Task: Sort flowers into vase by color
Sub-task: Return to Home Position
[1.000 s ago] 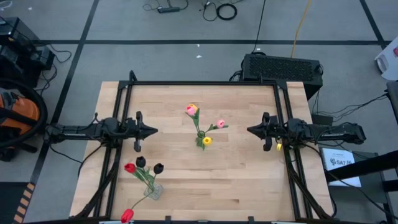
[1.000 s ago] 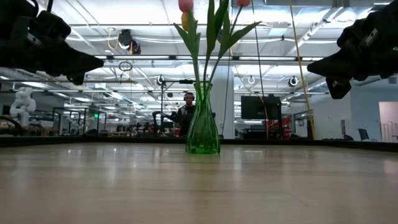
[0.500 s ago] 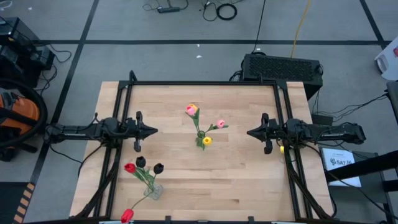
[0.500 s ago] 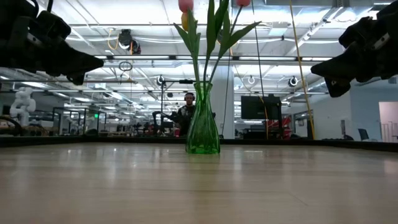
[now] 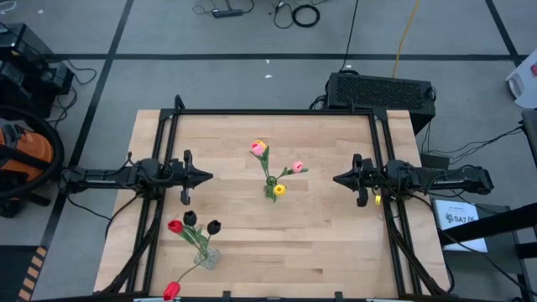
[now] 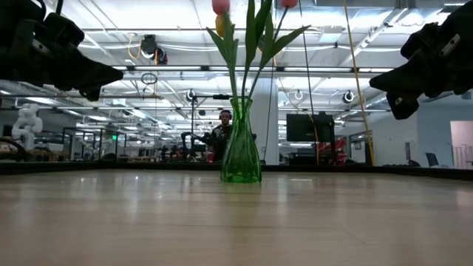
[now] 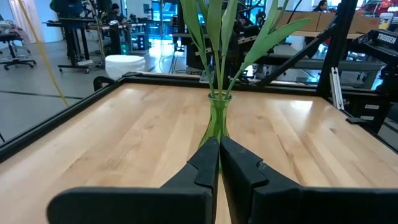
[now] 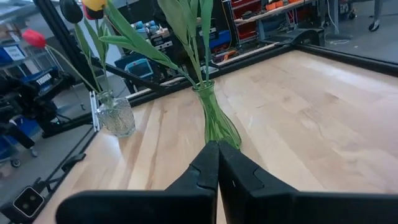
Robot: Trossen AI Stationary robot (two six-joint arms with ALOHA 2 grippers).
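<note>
The left arm (image 5: 109,176) is stretching out level, its left gripper (image 5: 206,176) pointing toward the middle with fingers pressed together. The right arm (image 5: 445,178) is mirroring it, right gripper (image 5: 337,177) facing back, fingers likewise touching.

The left arm (image 5: 126,176) and right arm (image 5: 428,177) are matte black, slim, with blocky joints. The left tool (image 5: 208,176) and right tool (image 5: 336,177) taper into wedge-shaped black fingers (image 7: 205,167). A small yellow mark (image 5: 377,199) shows at the right wrist.
</note>
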